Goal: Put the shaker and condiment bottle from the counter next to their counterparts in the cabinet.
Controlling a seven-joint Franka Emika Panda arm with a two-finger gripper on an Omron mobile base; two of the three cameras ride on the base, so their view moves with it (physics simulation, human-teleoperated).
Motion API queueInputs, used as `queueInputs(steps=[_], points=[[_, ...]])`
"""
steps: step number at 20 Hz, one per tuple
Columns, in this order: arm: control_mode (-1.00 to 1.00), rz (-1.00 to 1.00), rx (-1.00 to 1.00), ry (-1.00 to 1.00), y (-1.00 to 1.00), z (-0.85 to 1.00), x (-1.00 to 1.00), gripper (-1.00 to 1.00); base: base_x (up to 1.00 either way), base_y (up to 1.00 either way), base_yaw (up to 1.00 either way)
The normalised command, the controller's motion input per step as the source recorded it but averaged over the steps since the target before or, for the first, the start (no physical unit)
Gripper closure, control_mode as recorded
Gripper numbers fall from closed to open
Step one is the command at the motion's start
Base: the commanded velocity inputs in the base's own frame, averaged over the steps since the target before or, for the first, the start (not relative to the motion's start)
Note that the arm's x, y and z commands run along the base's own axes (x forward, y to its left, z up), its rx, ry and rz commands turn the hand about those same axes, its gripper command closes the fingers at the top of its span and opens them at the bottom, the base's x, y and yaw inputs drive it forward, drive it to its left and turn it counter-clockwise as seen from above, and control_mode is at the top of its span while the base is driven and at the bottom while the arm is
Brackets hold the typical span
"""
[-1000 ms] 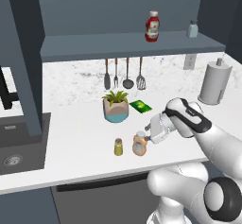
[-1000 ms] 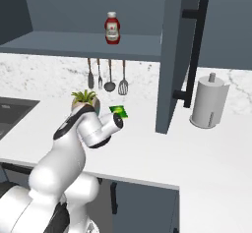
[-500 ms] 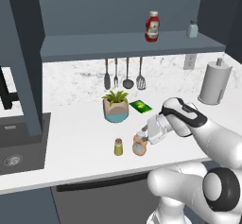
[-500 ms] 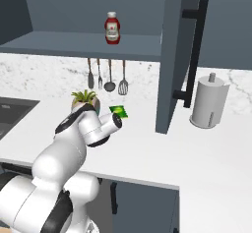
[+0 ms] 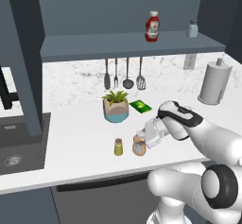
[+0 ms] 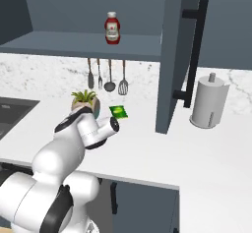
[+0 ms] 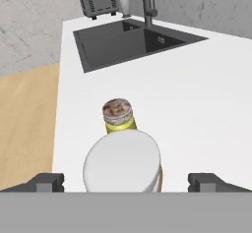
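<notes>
The orange-tan condiment bottle [image 5: 138,145] stands on the white counter [image 5: 71,133] with the small yellow-olive shaker [image 5: 118,147] just to its left. My gripper [image 5: 146,141] is right beside the bottle, low over the worktop. In the hand view the bottle's cream cap [image 7: 122,161] sits between my two wide-apart fingertips [image 7: 47,182], with the gripper [image 7: 126,183] open and the shaker [image 7: 118,115] just beyond. On the cabinet shelf [image 5: 94,46] stand the red ketchup bottle [image 5: 152,26] and the pale blue-grey shaker [image 5: 192,29]. The ketchup bottle [image 6: 112,28] also shows from the right.
A potted plant [image 5: 116,107] and a green packet [image 5: 141,107] lie behind the bottles. Utensils [image 5: 126,74] hang on the wall. A paper towel roll [image 5: 215,82] stands at the right, a dark sink [image 7: 133,39] at the left. An open cabinet door [image 6: 179,55] hangs at the right.
My gripper has come down and slightly left, closing in on the condiment bottle. The bottle and shaker have stayed in place.
</notes>
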Motion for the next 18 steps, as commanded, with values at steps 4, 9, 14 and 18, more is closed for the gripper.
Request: queueInputs(steps=[4,9,14,18], points=[[-1.00,0.00,0.00,-0.01,0.00,-0.32,0.00,-1.00,0.00,0.00,0.00],[-1.00,0.00,0.00,0.00,0.00,-0.23,0.00,1.00,0.00,0.00,0.00],[-1.00,0.00,0.00,0.00,0.00,0.00,0.00,1.00,0.00,0.00,0.00],[-1.00,-0.02,0.00,-0.04,0.01,0.18,-0.04,1.00,0.00,0.00,0.00]])
